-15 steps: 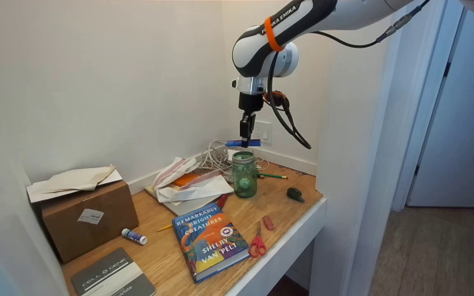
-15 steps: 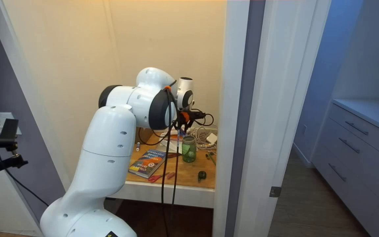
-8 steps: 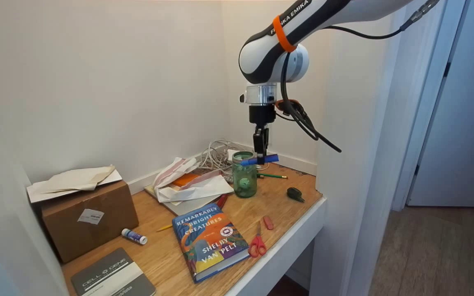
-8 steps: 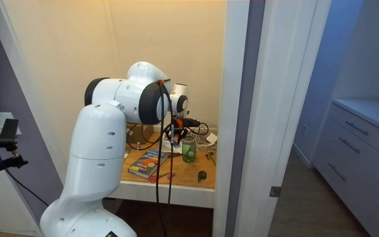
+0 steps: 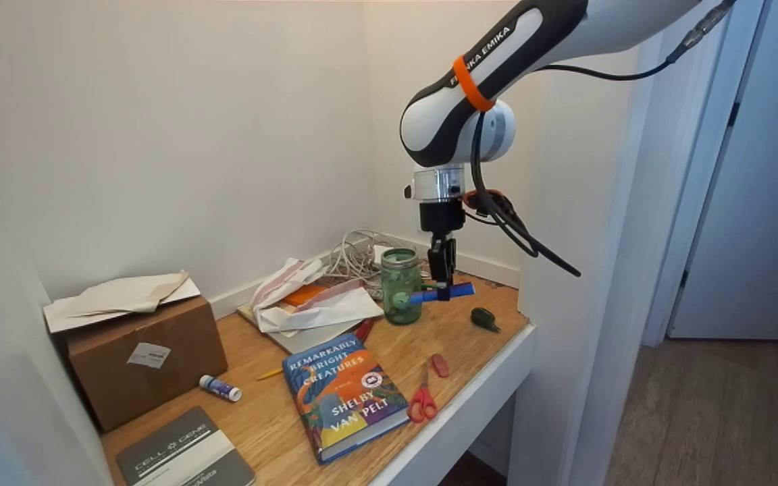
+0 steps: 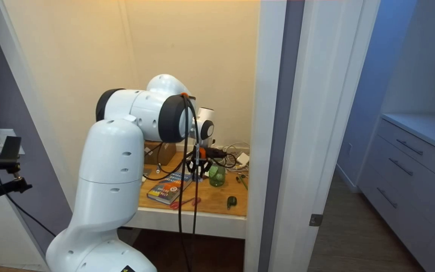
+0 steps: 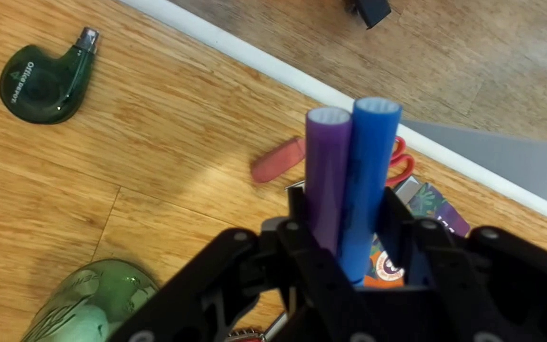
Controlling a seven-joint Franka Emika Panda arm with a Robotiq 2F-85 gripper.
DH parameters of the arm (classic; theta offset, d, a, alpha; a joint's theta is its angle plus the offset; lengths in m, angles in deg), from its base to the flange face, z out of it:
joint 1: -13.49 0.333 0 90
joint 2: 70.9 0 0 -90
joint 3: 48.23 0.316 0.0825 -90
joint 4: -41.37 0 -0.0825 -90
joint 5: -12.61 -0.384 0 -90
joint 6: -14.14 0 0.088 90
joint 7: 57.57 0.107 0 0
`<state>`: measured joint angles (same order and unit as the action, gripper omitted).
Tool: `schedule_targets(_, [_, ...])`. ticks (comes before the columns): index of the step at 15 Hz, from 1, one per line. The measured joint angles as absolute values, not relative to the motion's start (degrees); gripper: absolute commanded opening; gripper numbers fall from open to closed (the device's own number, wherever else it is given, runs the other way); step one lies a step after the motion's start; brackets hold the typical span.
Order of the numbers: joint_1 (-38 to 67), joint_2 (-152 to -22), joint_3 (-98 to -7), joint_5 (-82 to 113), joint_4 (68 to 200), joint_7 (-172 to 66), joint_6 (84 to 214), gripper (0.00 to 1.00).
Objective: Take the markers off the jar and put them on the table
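Observation:
My gripper (image 7: 342,209) is shut on two markers side by side, a purple marker (image 7: 326,161) and a blue marker (image 7: 373,152). In an exterior view the gripper (image 5: 443,294) holds the blue marker (image 5: 462,290) roughly level, above the table (image 5: 261,347), its left end in front of the jar (image 5: 400,270). The clear green jar stands upright on the table, with a pale round thing inside. The jar shows partly at the lower left of the wrist view (image 7: 98,304). In an exterior view the gripper (image 6: 198,174) is just left of the jar (image 6: 216,177).
A dark green tape dispenser (image 7: 41,90), a pink eraser (image 7: 278,160), red scissors (image 5: 423,401) and a book (image 5: 348,398) lie near the white table edge (image 7: 254,57). Cables (image 5: 355,260) and paper (image 5: 325,310) lie behind. A cardboard box (image 5: 149,371) stands farther along the table.
My gripper has come down from above the jar to beside it, carrying the markers, shifting right in an exterior view. The jar has not moved.

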<state>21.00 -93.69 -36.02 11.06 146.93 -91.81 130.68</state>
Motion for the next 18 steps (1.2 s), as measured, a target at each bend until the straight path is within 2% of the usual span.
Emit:
schedule_targets(1, [21.0, -93.7, -36.0, 11.1, 146.8, -91.8, 130.7, 0.38])
schedule_targets(2, [21.0, -93.7, -36.0, 11.1, 146.8, -91.8, 130.7, 0.13])
schedule_targets(8, [21.1, -96.3, -35.6, 10.9, 147.2, -91.8, 133.8, 0.13])
schedule_targets(18, [20.6, -107.8, -34.9, 11.2, 150.9, -92.0, 162.2, 0.13])
